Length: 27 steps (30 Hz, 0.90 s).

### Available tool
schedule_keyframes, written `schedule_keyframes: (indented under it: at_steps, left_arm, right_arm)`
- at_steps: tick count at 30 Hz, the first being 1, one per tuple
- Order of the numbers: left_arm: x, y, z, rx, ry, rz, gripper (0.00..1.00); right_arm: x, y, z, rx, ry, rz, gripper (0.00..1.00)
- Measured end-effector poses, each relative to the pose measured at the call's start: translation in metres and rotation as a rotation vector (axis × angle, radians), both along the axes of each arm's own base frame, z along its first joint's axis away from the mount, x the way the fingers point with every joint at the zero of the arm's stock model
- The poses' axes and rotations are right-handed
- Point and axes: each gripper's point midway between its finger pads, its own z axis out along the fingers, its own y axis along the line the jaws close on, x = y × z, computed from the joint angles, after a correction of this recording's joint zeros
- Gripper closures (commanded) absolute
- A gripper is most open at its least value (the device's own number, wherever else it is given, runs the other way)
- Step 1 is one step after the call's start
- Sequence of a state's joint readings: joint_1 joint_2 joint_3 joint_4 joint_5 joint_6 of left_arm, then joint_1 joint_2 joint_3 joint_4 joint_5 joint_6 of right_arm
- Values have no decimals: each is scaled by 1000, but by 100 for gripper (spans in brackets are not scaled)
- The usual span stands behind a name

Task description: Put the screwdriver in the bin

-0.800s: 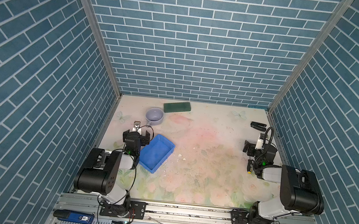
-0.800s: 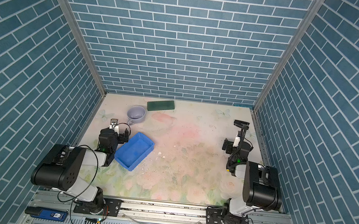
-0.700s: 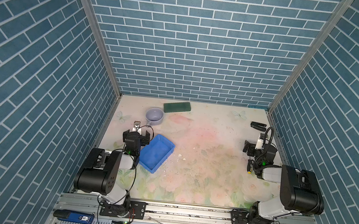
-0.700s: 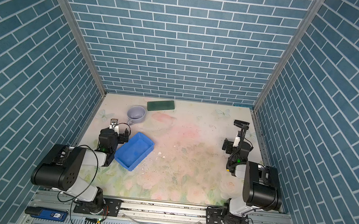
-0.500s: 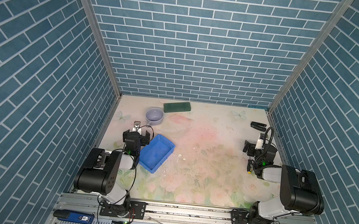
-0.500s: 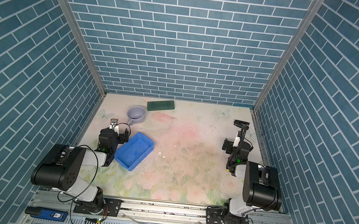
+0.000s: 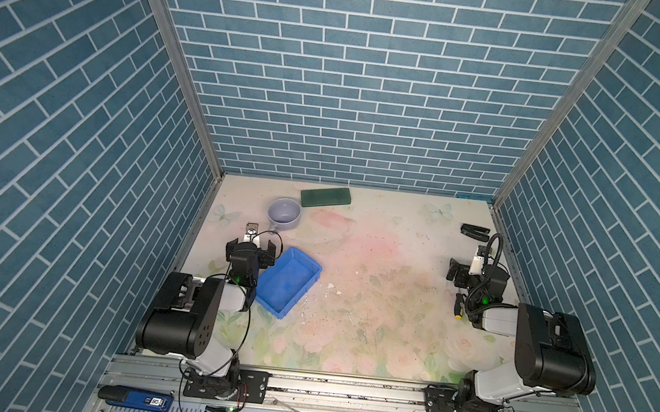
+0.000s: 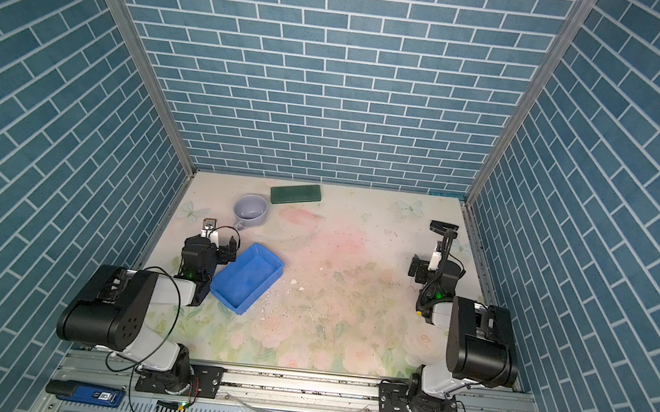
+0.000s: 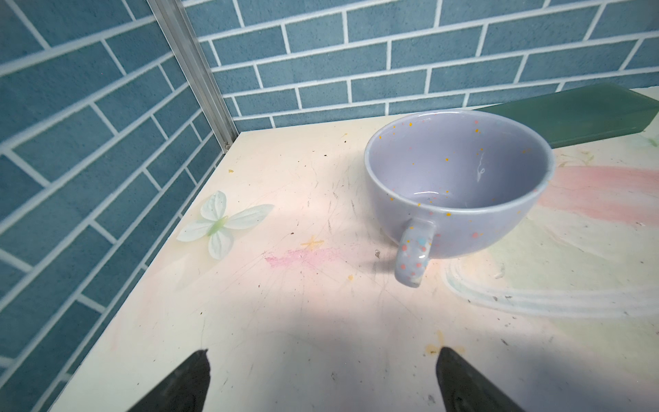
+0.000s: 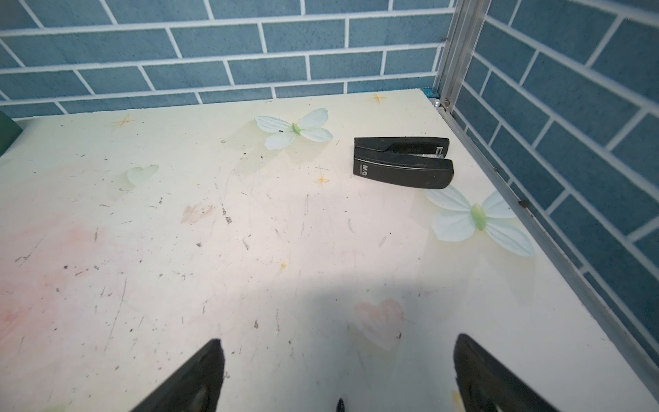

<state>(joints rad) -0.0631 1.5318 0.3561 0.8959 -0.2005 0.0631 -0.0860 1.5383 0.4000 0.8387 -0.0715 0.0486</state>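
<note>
The screwdriver lies on the table at the right, close beside my right arm's wrist, its black handle ending in a yellowish butt toward the front. The blue bin sits empty at the left, set at an angle. My left gripper stands open just left of the bin's far corner, with nothing between its fingers. My right gripper is open over bare table, behind the screwdriver. In the right wrist view a thin dark tip pokes in between the fingers.
A lavender cup stands behind my left gripper, with a dark green block behind it at the back wall. A black stapler lies in the back right corner. Brick walls enclose three sides.
</note>
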Motion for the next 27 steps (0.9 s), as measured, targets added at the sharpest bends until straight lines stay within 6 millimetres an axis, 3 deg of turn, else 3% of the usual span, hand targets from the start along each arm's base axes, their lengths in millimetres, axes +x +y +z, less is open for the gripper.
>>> schedule_keyframes:
  at_steps: [5, 9, 18, 22, 27]
  left_arm:
    - [0, 0, 0, 0, -1, 0, 0]
    - [0, 0, 5, -1, -14, 0, 0]
    - [-11, -5, 62, 0, -128, -17, 0]
    - [-17, -26, 94, 6, -172, -77, 0]
    - [-24, -83, 124, 20, -188, -243, 0]
  right_arm:
    - [0, -1, 1, -2, -3, -3, 1]
    - [0, -1, 14, -5, -37, -5, 1]
    - [-12, -1, 54, -13, -94, -13, 1]
    - [-24, -2, 67, -7, -63, -27, 1]
    - [-35, -11, 91, 23, -19, -100, 1]
